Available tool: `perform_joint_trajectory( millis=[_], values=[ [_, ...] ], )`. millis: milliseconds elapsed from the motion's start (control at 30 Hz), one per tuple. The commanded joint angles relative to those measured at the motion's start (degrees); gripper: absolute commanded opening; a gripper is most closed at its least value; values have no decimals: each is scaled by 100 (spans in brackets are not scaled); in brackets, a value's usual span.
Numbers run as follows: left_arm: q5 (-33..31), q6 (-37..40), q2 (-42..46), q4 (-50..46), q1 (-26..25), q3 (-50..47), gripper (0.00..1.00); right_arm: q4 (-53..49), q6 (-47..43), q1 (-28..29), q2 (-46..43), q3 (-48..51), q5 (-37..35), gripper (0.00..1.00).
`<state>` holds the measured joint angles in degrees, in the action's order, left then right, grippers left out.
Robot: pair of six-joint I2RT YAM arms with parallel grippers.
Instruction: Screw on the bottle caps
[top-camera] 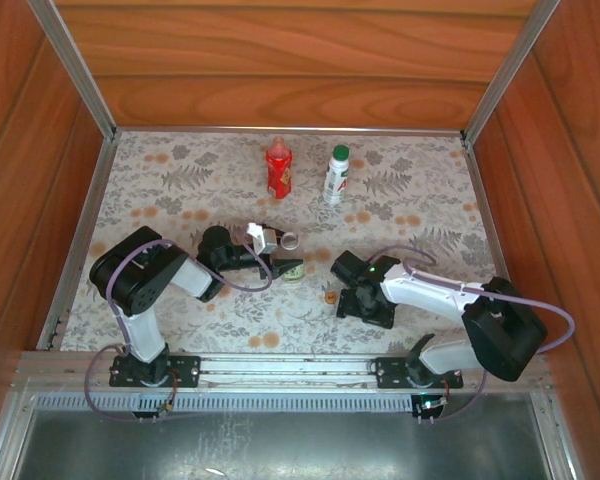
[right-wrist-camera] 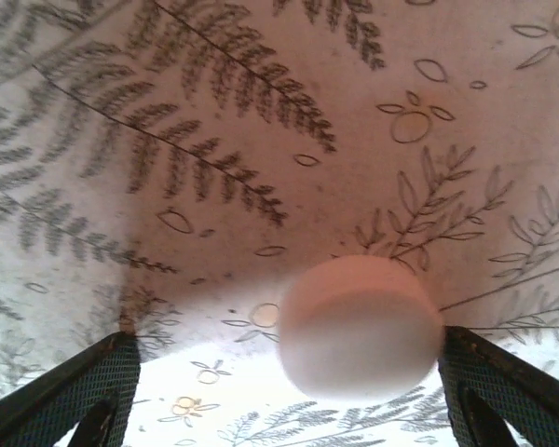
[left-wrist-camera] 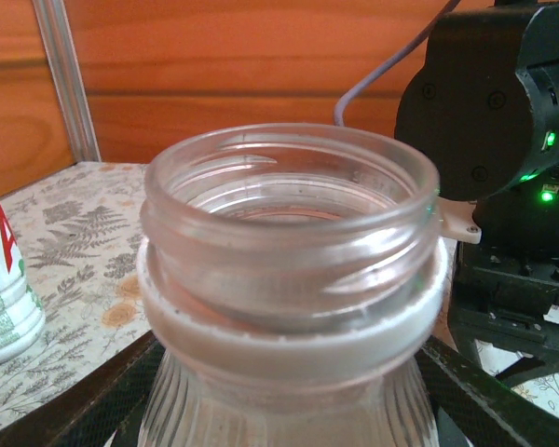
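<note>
Right wrist view shows your right gripper [right-wrist-camera: 284, 343] spread apart around the orange-red cap [right-wrist-camera: 359, 326] toward the near edge of the tabletop [right-wrist-camera: 168, 140], left gripper [left-wrist-camera: 279, 400] clamped on the uncapped clear bottle [left-wrist-camera: 289, 242], so you're at pickup: close squarely on the cap, then bring it to the neck.

clear bottle [left-wrist-camera: 289, 279] mid-table, red bottle [top-camera: 278, 168], white bottle [top-camera: 336, 174] behind, gap between

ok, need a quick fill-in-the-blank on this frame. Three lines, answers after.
1. The clear bottle in the left end effector has ___ cap on.
2. The right end effector hangs open around a loose ___ on the table.
3. The white bottle wears a ___ cap.
Missing words: no; cap; green.
</note>
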<state>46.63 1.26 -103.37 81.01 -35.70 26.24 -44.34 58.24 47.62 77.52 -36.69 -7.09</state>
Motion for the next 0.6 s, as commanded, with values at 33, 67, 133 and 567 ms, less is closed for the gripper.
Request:
perform_joint_trajectory(
  millis=[33, 67, 133, 567],
  values=[
    [144, -16, 20, -154, 41, -6, 65, 300, -228, 20, -10, 17, 78, 77],
    [152, -20, 11, -156, 37, 12, 65, 307, -266, 23, -10, 0, 42, 73],
    [158, -44, -7, -151, 46, 40, 65, 280, -295, 22, 44, -55, -43, 67],
    [149, -75, 12, -169, 46, 20, 65, 220, -480, -5, 62, -183, -309, 50]
  ],
)
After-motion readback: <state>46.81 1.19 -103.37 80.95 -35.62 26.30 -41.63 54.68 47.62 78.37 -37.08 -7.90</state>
